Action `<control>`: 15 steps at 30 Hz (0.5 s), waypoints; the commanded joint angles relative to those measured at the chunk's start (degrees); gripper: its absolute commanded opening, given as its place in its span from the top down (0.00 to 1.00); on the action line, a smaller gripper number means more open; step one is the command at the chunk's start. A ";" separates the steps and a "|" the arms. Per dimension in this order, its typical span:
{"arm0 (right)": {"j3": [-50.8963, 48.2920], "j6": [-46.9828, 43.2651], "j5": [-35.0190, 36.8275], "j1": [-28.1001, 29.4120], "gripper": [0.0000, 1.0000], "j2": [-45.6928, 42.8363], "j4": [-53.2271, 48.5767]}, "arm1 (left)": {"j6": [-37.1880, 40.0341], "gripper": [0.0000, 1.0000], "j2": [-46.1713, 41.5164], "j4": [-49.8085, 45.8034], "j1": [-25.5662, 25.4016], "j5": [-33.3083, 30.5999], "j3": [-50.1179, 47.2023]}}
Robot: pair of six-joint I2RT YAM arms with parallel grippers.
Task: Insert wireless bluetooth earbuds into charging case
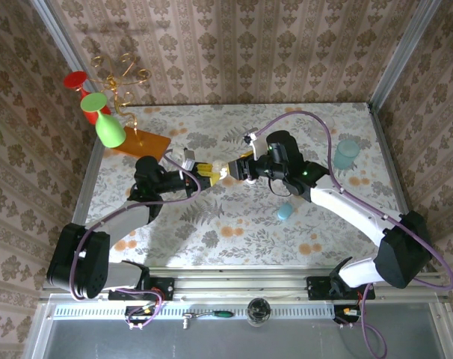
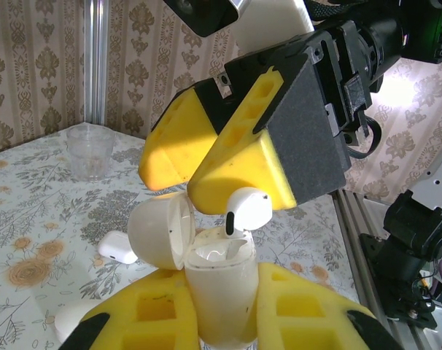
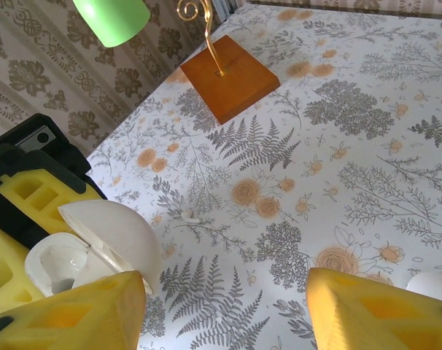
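Observation:
My left gripper [image 2: 221,310] is shut on the white charging case [image 2: 222,288], which stands upright with its lid [image 2: 159,230] swung open to the left. One white earbud [image 2: 246,209] stands with its stem down in the case's mouth and its head above the rim. Just above it hang the yellow fingers of my right gripper [image 2: 206,157], and the nearer finger's tip is touching or almost touching the earbud's head. From the right wrist, that gripper [image 3: 228,313] is open with only table between its fingers, and the open case [image 3: 75,259] lies by its left finger. From above, both grippers [image 1: 204,173] [image 1: 232,170] meet at mid-table.
A tiny white piece [image 3: 188,216] lies on the floral table. Another small white case [image 2: 119,246] rests on the table left of the held case. A light-blue capsule [image 1: 285,211], a clear cup [image 1: 346,155] and an orange-based stand [image 1: 140,140] with a green goblet [image 1: 107,123] stand around.

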 commanded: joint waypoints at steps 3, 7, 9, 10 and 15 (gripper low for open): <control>0.43 1.69 0.51 -2.11 0.37 -3.08 1.42 | -1.36 0.94 -0.80 3.38 -0.45 4.19 1.30; -1.22 1.91 1.30 -2.38 0.37 -5.74 1.45 | -2.46 0.94 -0.07 4.01 -0.28 2.06 1.58; -1.83 1.92 1.35 -2.38 0.37 -6.90 1.36 | -2.80 0.94 0.36 4.98 -0.23 1.92 1.76; -2.04 1.91 0.68 -2.38 0.37 -7.43 1.45 | -2.90 0.94 0.54 5.09 -0.20 1.67 1.89; -1.61 -0.99 -4.54 -0.56 0.35 -8.11 0.86 | -3.47 0.94 1.29 7.84 0.43 -0.84 1.66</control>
